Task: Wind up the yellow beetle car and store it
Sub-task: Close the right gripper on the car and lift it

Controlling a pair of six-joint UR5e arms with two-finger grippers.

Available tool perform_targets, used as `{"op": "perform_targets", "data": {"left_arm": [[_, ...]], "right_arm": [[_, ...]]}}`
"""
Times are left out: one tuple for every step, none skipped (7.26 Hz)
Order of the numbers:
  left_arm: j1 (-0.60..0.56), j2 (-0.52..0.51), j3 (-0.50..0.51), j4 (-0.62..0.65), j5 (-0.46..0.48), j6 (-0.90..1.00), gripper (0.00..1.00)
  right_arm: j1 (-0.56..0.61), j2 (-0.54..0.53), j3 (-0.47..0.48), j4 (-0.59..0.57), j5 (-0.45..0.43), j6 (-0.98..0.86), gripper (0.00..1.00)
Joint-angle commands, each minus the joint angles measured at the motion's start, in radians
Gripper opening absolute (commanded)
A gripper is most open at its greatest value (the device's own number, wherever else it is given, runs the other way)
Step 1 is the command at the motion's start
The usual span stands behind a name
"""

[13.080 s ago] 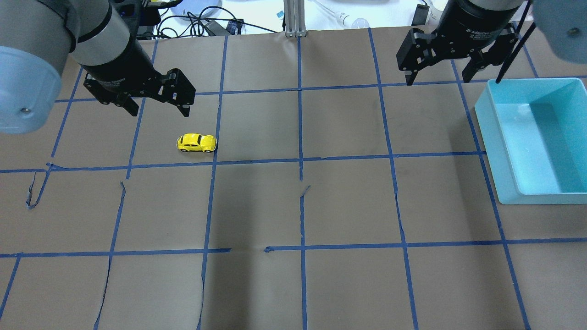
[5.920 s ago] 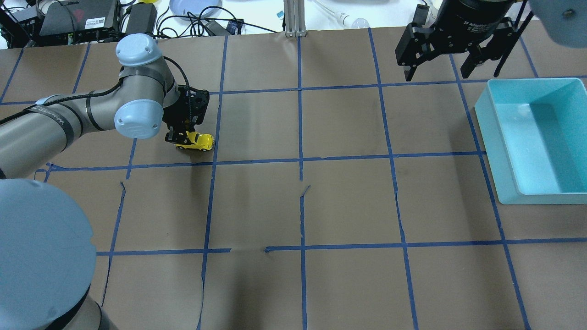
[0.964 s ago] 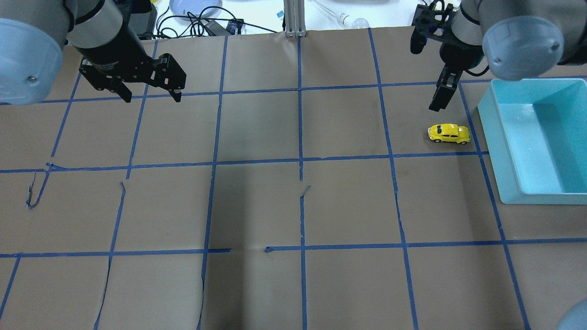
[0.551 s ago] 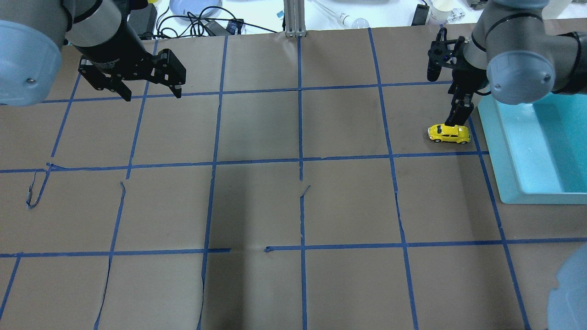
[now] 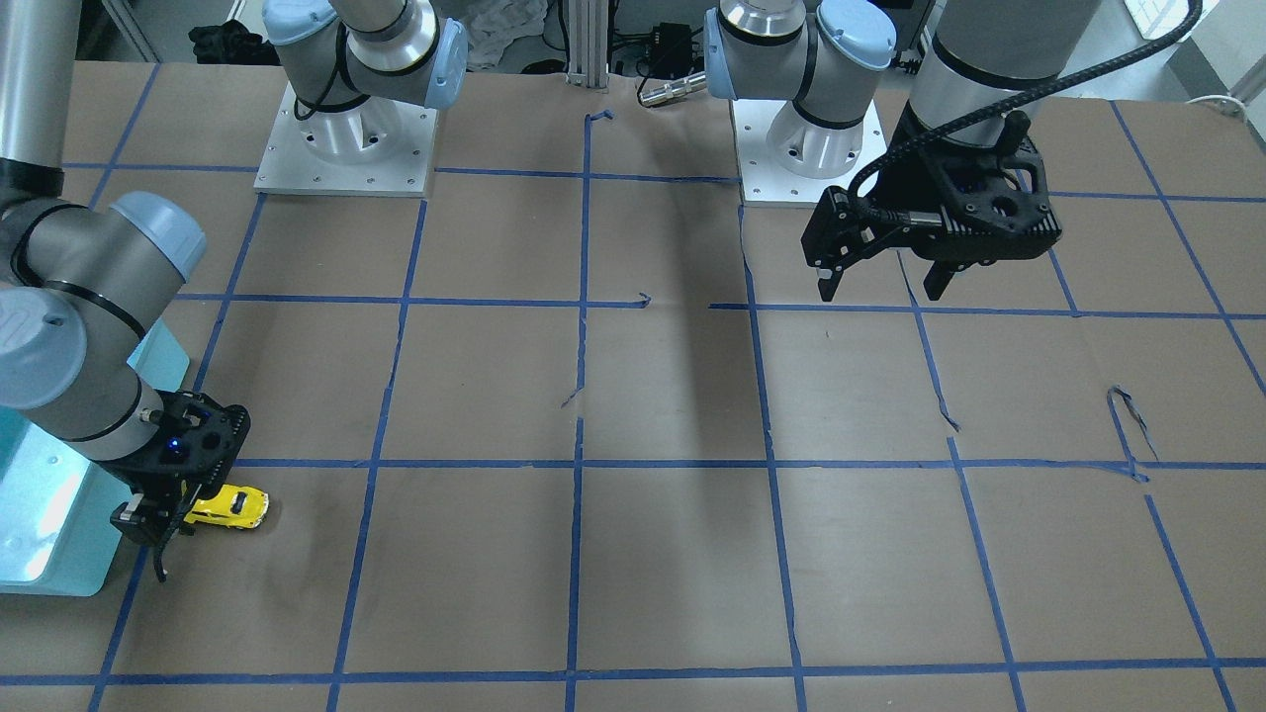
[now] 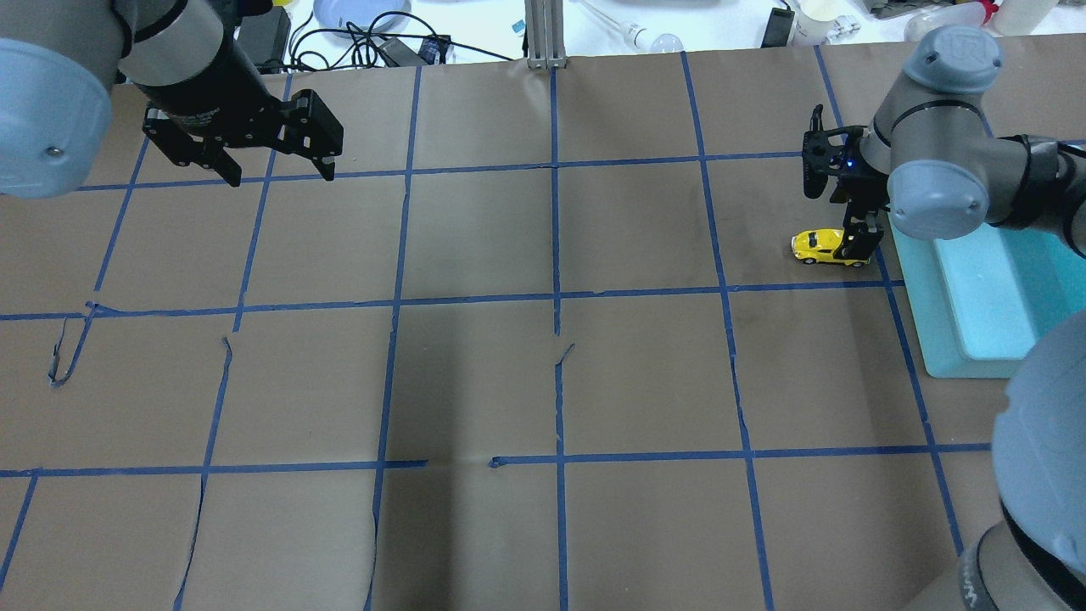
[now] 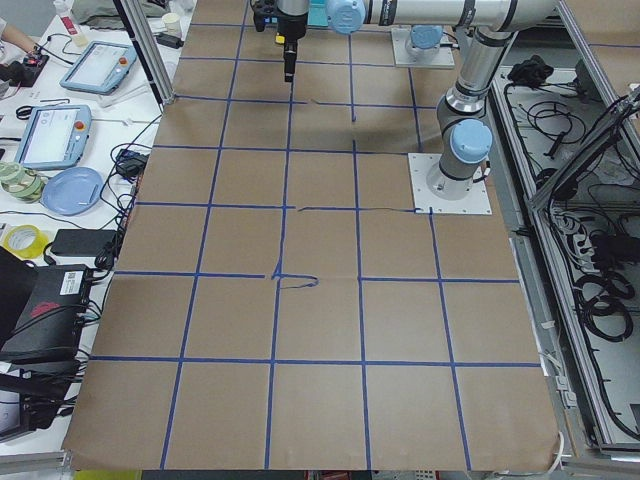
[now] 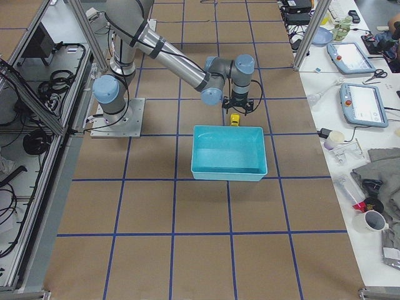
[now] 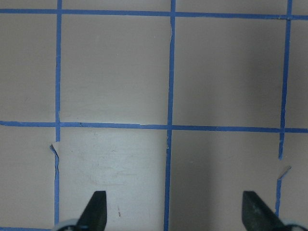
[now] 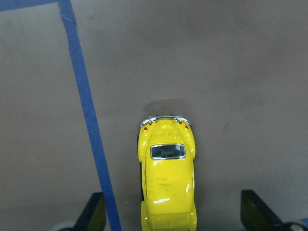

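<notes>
The yellow beetle car (image 6: 814,244) stands on the brown paper just left of the teal bin (image 6: 925,288). My right gripper (image 6: 833,222) is open and low over it, one finger on each side of the body. In the right wrist view the car (image 10: 168,183) lies between the two fingertips (image 10: 96,211), with a gap on both sides. The front view shows the car (image 5: 237,506) partly behind that gripper (image 5: 183,519). My left gripper (image 6: 280,176) is open, empty and raised over the far left of the table.
The teal bin (image 8: 229,177) is empty and sits at the table's right edge, its wall close beside the car (image 8: 234,119). Blue tape lines with a few torn ends (image 6: 564,352) cross the paper. Cables and devices lie beyond the table's far edge.
The right gripper came down from above and behind the car and is still coming down over it. The car stayed put over the last second; earlier it stood at the left. The left arm barely moved.
</notes>
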State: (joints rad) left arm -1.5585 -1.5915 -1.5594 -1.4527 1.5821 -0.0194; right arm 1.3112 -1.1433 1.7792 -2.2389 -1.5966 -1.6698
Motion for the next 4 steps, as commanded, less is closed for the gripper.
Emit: {"op": "perform_targets", "data": {"left_arm": [[0.000,-0.001,0.001,0.000,-0.002,0.004,1.00],[0.000,0.001,0.001,0.000,-0.001,0.010,1.00],[0.000,-0.001,0.001,0.000,0.001,0.009,1.00],[0.000,-0.001,0.001,0.000,0.001,0.010,1.00]], "right_arm": [[-0.004,0.034,0.018,-0.031,-0.002,-0.010,0.97],[-0.004,0.039,0.023,-0.059,-0.005,-0.040,0.91],[-0.004,0.039,0.023,-0.059,-0.002,-0.044,0.76],[-0.004,0.039,0.022,-0.059,-0.003,-0.044,0.40]]}}
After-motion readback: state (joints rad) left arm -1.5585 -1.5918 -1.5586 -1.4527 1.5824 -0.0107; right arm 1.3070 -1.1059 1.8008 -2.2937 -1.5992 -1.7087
